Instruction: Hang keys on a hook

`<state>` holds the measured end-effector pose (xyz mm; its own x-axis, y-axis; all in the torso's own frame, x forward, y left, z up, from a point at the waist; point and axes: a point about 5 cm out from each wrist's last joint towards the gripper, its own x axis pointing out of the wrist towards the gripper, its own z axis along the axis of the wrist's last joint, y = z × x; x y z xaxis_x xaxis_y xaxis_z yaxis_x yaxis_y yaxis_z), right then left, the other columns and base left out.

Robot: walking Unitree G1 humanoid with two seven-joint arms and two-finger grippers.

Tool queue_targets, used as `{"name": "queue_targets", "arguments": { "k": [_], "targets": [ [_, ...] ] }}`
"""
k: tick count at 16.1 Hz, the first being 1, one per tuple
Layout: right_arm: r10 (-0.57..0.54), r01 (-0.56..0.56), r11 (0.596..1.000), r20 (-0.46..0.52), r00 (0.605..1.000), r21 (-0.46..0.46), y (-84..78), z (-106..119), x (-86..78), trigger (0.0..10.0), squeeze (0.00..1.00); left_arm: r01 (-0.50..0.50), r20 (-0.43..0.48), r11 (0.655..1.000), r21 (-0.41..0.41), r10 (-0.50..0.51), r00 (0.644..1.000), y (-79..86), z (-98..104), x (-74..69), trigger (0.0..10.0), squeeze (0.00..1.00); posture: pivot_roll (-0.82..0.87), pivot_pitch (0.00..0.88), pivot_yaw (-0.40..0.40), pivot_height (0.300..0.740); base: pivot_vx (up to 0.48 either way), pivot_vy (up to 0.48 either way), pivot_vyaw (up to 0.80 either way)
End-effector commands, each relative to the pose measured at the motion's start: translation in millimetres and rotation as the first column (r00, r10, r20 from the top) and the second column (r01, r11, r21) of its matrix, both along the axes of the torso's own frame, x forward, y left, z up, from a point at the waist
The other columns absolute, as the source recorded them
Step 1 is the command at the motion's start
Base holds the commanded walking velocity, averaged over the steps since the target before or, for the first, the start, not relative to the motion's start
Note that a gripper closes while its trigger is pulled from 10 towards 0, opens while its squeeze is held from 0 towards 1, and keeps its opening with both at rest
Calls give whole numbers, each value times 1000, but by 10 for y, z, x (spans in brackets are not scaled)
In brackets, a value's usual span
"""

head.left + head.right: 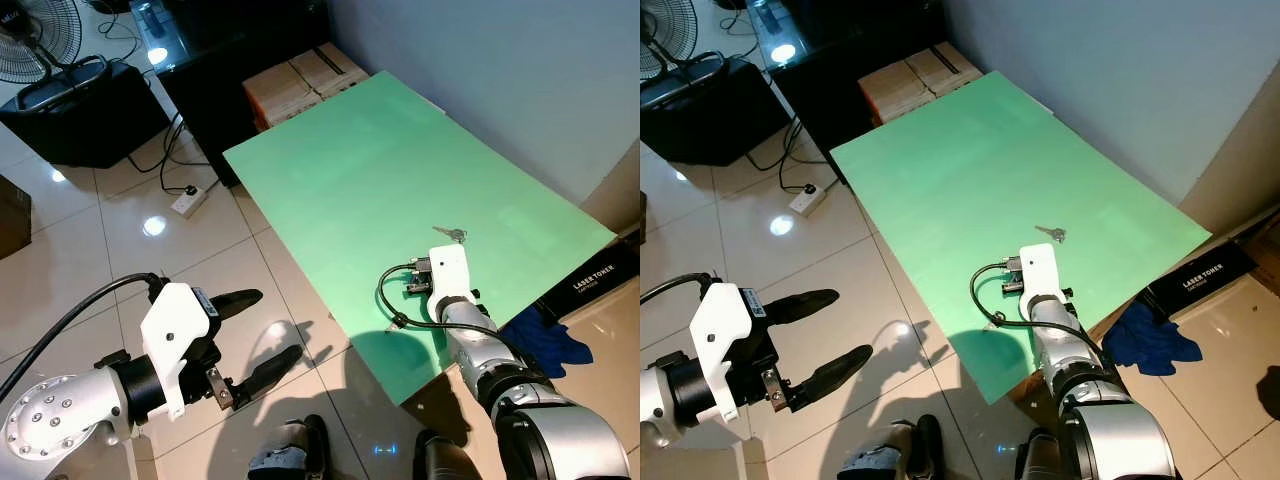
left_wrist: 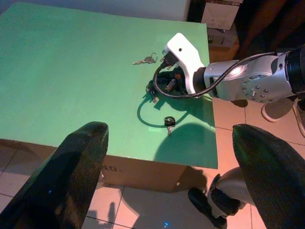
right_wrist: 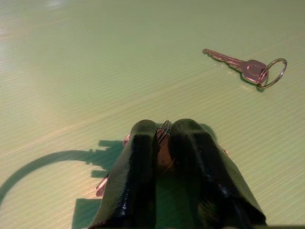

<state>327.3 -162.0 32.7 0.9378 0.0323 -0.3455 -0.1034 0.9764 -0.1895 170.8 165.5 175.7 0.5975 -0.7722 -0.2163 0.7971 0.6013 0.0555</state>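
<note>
A green board (image 1: 370, 190) lies flat in front of me. My right gripper (image 3: 162, 130) rests low on it near the front corner, shut on a key ring with a few keys (image 3: 102, 186) pinned under its fingers. A single silver key (image 3: 248, 68) on its own ring lies loose on the board just beyond the gripper, also seen as the key (image 1: 449, 234). My left gripper (image 1: 262, 332) hangs open over the tiled floor, left of the board, holding nothing.
Cardboard boxes (image 1: 300, 80) stand at the board's far end. A power strip (image 1: 188, 202) with cables, a black case (image 1: 85, 110) and a fan (image 1: 35, 35) occupy the floor to the left. A blue cloth (image 1: 545, 340) and a black toner box (image 1: 600, 280) lie to the right.
</note>
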Motion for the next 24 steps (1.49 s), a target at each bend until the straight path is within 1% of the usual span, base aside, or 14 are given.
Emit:
{"name": "queue_targets", "arguments": {
  "k": [1, 2, 3, 4, 6, 7, 8, 11, 12, 13, 20, 24],
  "targets": [
    [18, -18, 1000, -34, 999, 1, 46, -52, -29, 4431, 0, 6, 8, 1000, 13, -6, 1000, 15, 43, -29, 10000, 0, 289, 225, 194, 740, 0, 0, 0],
    [21, -21, 1000, -36, 999, -1, 47, -53, -29, 8235, 0, 6, 8, 1000, 13, -6, 1000, 15, 44, -29, 10000, 0, 289, 226, 195, 740, 0, 0, 0],
    [22, -22, 1000, -38, 999, -4, 45, -54, -29, 9804, 0, 5, 8, 1000, 14, -6, 1000, 16, 45, -28, 10000, 0, 289, 226, 195, 740, 0, 0, 0],
    [22, -22, 1000, -39, 999, -7, 41, -54, -29, 10000, 0, 5, 8, 1000, 14, -5, 1000, 17, 46, -28, 10000, 0, 291, 226, 195, 740, 0, 0, 0],
    [18, -19, 1000, -37, 999, -18, 30, -48, -24, 10000, 0, 3, 10, 1000, 17, -3, 1000, 24, 52, -30, 10000, 0, 293, 227, 196, 740, 0, 0, 0],
    [13, -13, 1000, -32, 999, -14, 27, -42, -21, 10000, 16, 3, 11, 1000, 19, -3, 1000, 27, 54, -32, 10000, 0, 294, 229, 197, 740, 0, 0, 0],
    [12, -12, 1000, -31, 999, -11, 29, -41, -20, 10000, 1000, 3, 11, 1000, 19, -3, 1000, 30, 55, -33, 10000, 0, 295, 231, 198, 740, 0, 0, 0],
    [7, -7, 1000, -34, 999, -7, 38, -45, -21, 10000, 1000, 2, 11, 1000, 22, -2, 1000, 35, 58, -36, 10000, 0, 298, 231, 198, 740, 0, 0, 0],
    [6, -6, 1000, -36, 999, -7, 43, -45, -20, 10000, 145, 1, 10, 1000, 23, -2, 1000, 39, 60, -41, 10000, 0, 300, 231, 199, 740, 0, 0, 0],
    [7, -7, 1000, -37, 999, -6, 47, -43, -16, 10000, 0, 1, 9, 1000, 24, -1, 1000, 43, 62, -43, 10000, 0, 302, 232, 199, 740, 0, 0, 0],
    [13, -13, 1000, -41, 999, -10, 30, -7, 20, 10000, 0, -3, 2, 1000, 27, 3, 1000, 60, 61, -65, 10000, 0, 304, 236, 198, 740, 0, 0, 0],
    [9, -10, 1000, -67, 998, -25, 13, -53, -14, 10000, 0, 1, 0, 1000, 26, -1, 1000, 53, 60, -82, 10000, 0, 296, 234, 194, 740, 0, 0, 0]
  ]
}}
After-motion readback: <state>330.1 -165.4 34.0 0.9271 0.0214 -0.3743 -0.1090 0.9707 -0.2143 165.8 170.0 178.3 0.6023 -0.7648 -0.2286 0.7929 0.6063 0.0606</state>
